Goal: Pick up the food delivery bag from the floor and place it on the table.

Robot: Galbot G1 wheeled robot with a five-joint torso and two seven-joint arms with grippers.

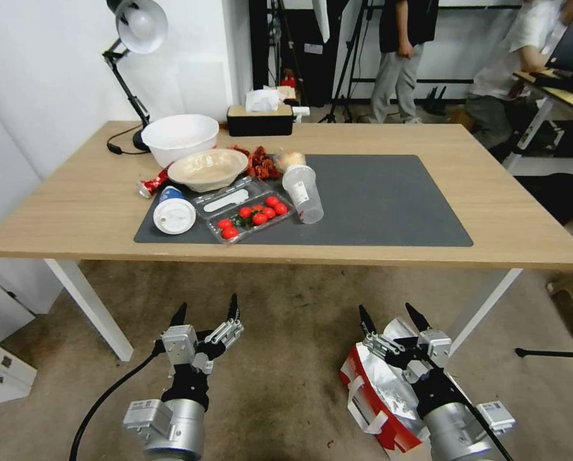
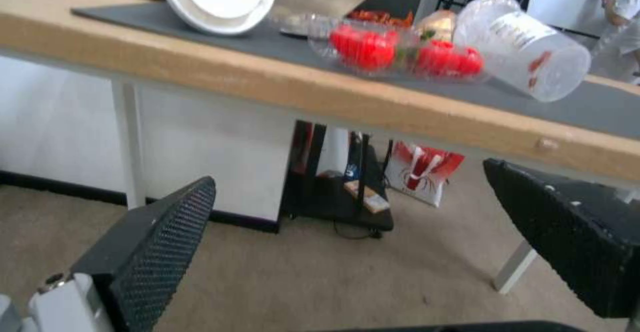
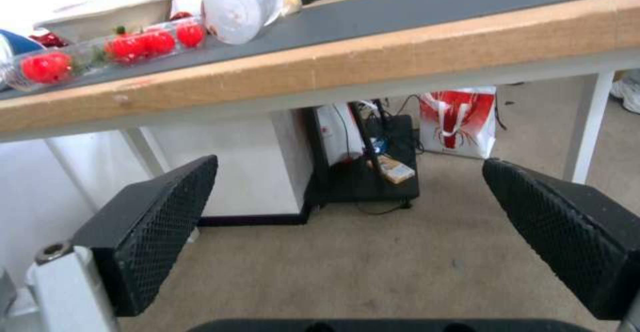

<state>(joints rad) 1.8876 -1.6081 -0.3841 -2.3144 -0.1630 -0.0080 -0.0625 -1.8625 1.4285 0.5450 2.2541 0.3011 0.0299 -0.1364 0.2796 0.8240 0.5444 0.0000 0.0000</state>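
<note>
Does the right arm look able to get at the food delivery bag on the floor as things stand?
Probably yes. The open right gripper hangs right over the food delivery bag, which lies on the floor with nothing between them.

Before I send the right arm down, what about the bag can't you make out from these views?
- Food delivery bag, head view: its far side lies behind the right gripper and arm; its bottom corner runs off the frame edge.
- Handles: one white strap shows; any second one is hidden.
- Contents: foil lining blocks the inside.
- Left gripper hangs open over bare floor.
</note>
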